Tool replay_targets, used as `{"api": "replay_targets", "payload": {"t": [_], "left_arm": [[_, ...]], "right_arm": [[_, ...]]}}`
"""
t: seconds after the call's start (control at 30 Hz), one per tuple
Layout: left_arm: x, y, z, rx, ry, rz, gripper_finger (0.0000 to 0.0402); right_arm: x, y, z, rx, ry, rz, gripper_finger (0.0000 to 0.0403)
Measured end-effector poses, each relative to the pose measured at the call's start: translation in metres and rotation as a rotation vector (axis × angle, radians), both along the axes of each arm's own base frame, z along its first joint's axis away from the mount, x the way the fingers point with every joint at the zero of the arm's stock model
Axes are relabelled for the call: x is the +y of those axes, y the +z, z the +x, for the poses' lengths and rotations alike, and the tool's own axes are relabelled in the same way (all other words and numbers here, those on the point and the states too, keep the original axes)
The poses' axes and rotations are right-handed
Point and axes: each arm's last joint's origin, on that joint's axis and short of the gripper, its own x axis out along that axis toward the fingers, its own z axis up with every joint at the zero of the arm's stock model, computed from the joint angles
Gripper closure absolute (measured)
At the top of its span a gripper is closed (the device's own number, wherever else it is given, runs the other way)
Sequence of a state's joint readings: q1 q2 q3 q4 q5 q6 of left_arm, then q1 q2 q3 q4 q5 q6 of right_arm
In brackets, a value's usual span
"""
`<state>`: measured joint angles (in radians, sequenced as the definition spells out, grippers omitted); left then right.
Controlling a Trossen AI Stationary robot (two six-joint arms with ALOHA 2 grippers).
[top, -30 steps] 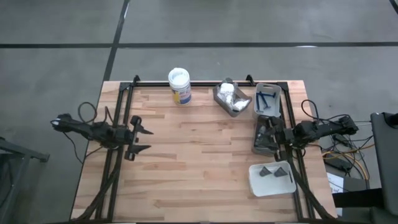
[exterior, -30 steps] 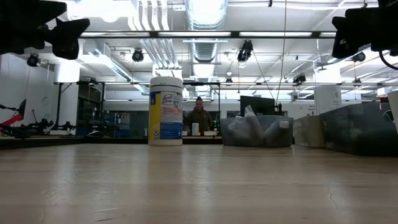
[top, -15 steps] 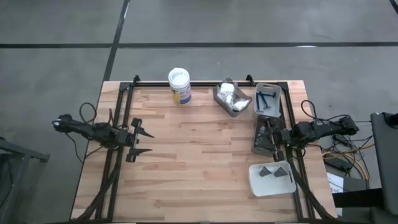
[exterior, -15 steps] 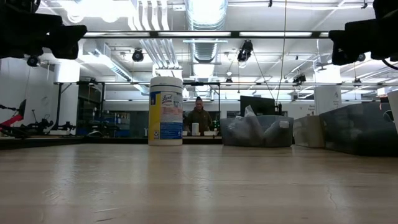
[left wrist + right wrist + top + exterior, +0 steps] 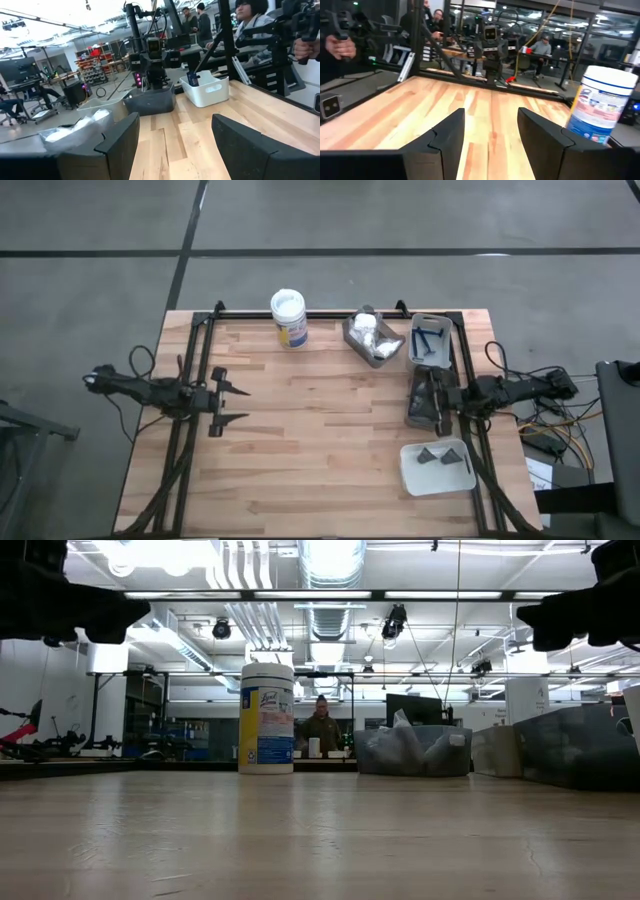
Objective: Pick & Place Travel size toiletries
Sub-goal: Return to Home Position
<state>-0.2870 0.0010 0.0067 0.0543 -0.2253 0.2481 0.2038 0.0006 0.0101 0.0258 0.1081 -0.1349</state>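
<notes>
White puffy packets (image 5: 368, 333) fill a grey tray at the far edge, and blue sticks (image 5: 428, 337) lie in the grey tray beside it. Two dark grey pieces (image 5: 435, 455) and a thin stick lie in the white tray (image 5: 412, 473) near the right edge. My left gripper (image 5: 236, 405) hovers open over the table's left part, pointing right. My right gripper (image 5: 432, 403) hovers open above a dark grey tray (image 5: 416, 416), pointing left. Both show open and empty in their wrist views, the left gripper (image 5: 175, 150) and the right gripper (image 5: 490, 142).
A white-lidded jar (image 5: 288, 317) with a blue-yellow label stands at the far edge, left of the trays, and shows as the jar (image 5: 267, 718) in the low view. Bare wood lies between the two arms. Black frame rails run along the table's left, right and far sides. People sit beyond the table.
In the low view both grippers have sunk a little and tipped nearer to level. Their places over the table are nearly the same. No object has moved.
</notes>
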Motion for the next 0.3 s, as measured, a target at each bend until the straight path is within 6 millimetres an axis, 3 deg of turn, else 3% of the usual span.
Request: {"api": "replay_targets", "payload": {"t": [0.3], "left_arm": [[0.001,-0.0014,0.0004,0.014,0.012,-0.003,0.0147]], "right_arm": [[-0.0023,-0.0003,0.0006,0.002,-0.024,0.0,0.0223]]}}
